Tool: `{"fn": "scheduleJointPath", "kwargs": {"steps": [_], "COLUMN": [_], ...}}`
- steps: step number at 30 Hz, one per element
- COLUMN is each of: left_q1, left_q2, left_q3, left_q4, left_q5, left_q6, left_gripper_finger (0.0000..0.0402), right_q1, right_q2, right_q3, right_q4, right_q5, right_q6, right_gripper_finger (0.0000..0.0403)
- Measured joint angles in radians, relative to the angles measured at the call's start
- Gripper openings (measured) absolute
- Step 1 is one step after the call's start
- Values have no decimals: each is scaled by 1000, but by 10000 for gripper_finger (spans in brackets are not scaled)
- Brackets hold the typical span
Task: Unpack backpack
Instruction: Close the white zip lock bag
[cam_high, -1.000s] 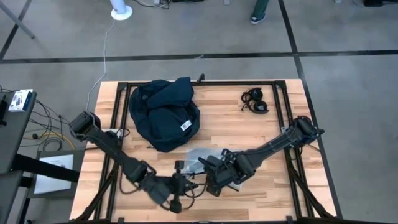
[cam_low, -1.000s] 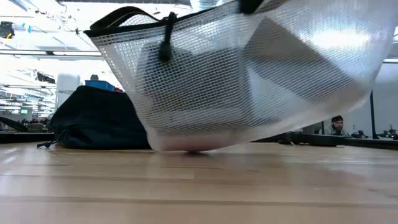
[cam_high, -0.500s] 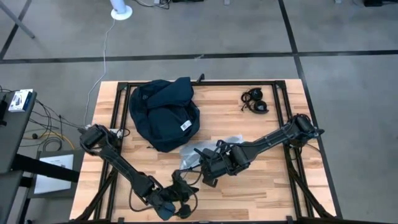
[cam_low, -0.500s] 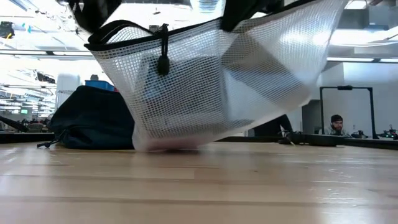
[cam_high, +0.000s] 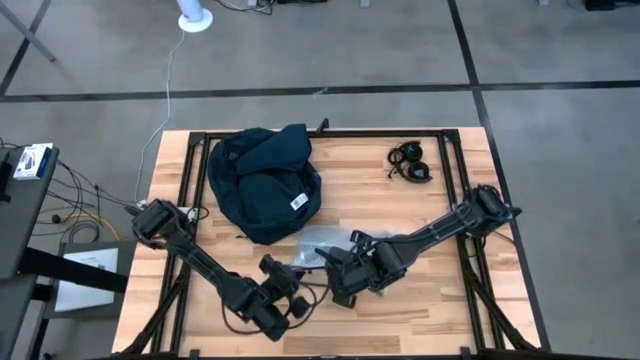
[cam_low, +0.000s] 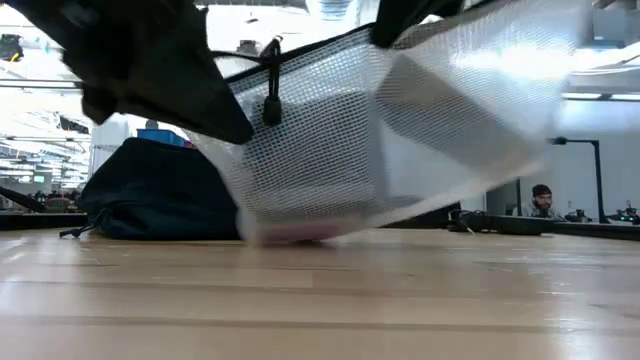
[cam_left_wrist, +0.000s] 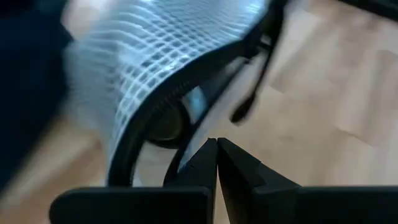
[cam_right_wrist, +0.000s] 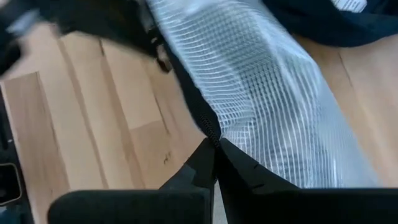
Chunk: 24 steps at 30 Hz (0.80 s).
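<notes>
Backpack (cam_high: 263, 195) sat at table's (cam_high: 440, 300) far left, right gripper (cam_high: 338, 285) clenched on mesh pouch's (cam_low: 400, 130) zipper edge near front centre, left gripper (cam_high: 288, 298) pinched closed, empty, just beside pouch

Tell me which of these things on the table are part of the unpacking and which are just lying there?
Part of the job:
- backpack, at the table's far left
- clear mesh pouch, pinched by its zipper edge in the right hand
- left hand, shut, close to the pouch

Just lying about:
- black headphones, far right corner
- wooden table itself
</notes>
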<state>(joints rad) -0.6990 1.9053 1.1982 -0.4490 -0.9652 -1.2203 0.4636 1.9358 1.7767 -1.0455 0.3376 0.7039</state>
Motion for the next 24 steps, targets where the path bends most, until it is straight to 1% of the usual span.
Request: {"fn": "scheduleJointPath", "kwargs": {"steps": [2, 5, 9, 11, 13, 16, 18, 20, 22, 24], "left_q1": [18, 51, 69, 57, 43, 27, 16, 7, 1, -3], "left_q2": [0, -1, -1, -1, -1, -1, -1, -1, -3, -2], "left_q3": [0, 0, 0, 1, 10, 20, 27, 35, 36, 36], "left_q4": [-20, -39, 3, 29, 41, 92, 115, 150, 165, 150], "left_q5": [-39, -44, -42, -39, -30, 14, 45, 50, 44, 12], "left_q6": [33, 80, 146, 194, 205, 215, 229, 222, 187, 117], "left_gripper_finger": [0, 0, 0, 0, 0, 5, 18, 37, 61, 84], "right_q1": [18, 47, 62, 62, 60, 57, 54, 51, 51, 51], "right_q2": [0, 0, 0, 0, 0, 0, 0, 0, 0, 0], "right_q3": [0, 0, 0, 0, 0, 0, 0, 0, 0, 0], "right_q4": [-5, -19, -24, -26, -24, -24, -24, -24, -23, -23], "right_q5": [-32, -64, -66, -58, -48, -34, -26, -25, -24, -20], "right_q6": [15, 49, 79, 82, 83, 85, 84, 84, 84, 84], "right_gripper_finger": [0, 0, 0, 0, 0, 0, 0, 0, 0, 0]}}
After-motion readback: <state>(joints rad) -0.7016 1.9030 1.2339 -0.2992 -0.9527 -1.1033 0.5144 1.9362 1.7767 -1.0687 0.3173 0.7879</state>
